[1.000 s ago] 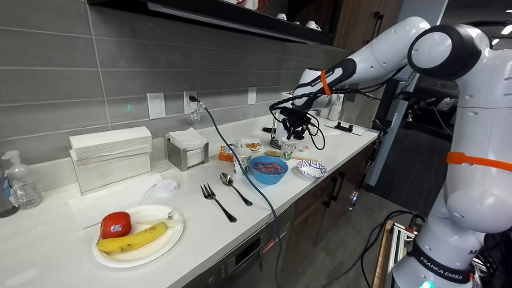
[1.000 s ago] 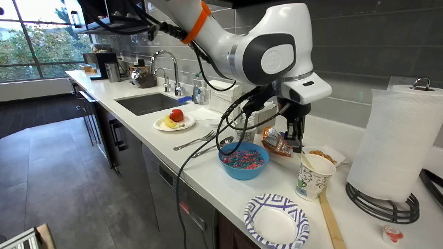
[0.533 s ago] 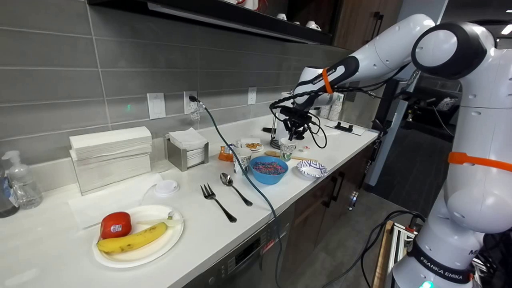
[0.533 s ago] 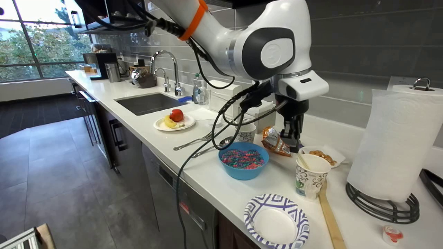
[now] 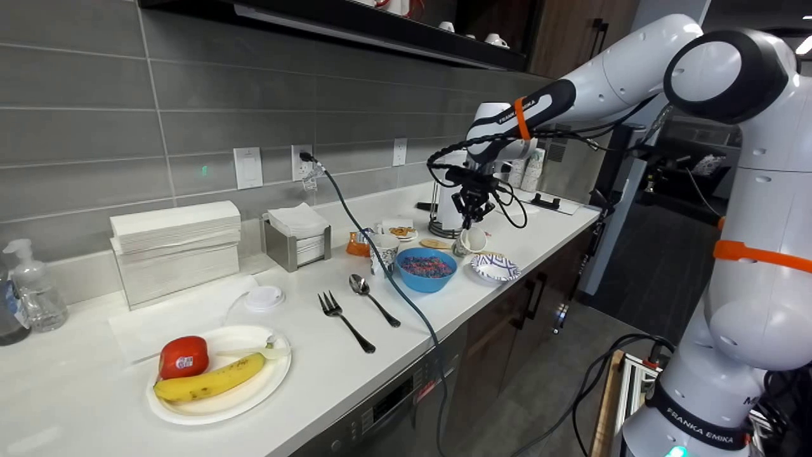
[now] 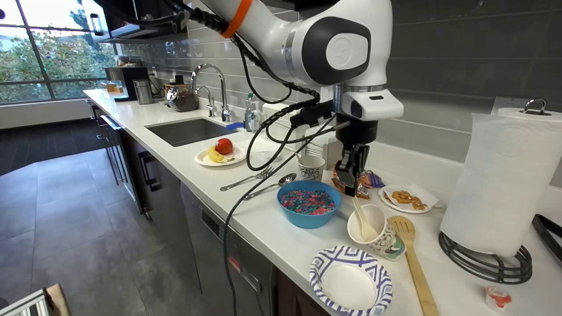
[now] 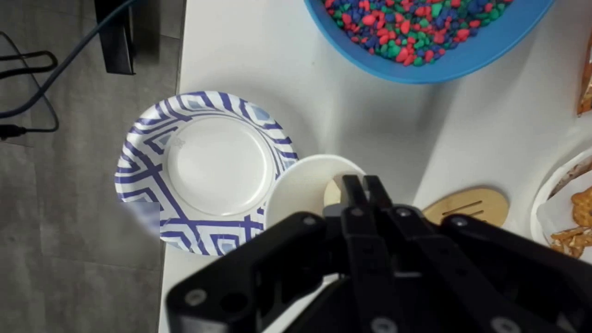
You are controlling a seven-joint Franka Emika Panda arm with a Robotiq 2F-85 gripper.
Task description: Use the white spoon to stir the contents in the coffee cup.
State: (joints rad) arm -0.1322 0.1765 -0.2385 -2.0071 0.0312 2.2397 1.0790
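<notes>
A patterned paper cup (image 6: 388,241) is tipped over on the counter, its mouth turned toward the blue bowl and the counter front. It also shows in an exterior view (image 5: 462,246) and the wrist view (image 7: 296,189). The white spoon (image 6: 368,229) has its head inside that cup; it partly shows in the wrist view (image 7: 331,194). My gripper (image 6: 351,192) is shut on the spoon's handle, just above the cup's rim. Its fingertips also show in the wrist view (image 7: 362,182). The visible inside of the cup looks bare; its deeper part is hidden.
A blue bowl (image 6: 303,219) of coloured pebbles and a patterned paper plate (image 6: 347,285) stand close to the cup. A wooden spatula (image 6: 419,276) lies beside it. Another paper cup (image 6: 312,172) stands behind the bowl. A paper towel roll (image 6: 496,188) stands nearby.
The cup was upright and now lies tipped, mouth toward the bowl. My gripper has moved toward the bowl, still holding the spoon.
</notes>
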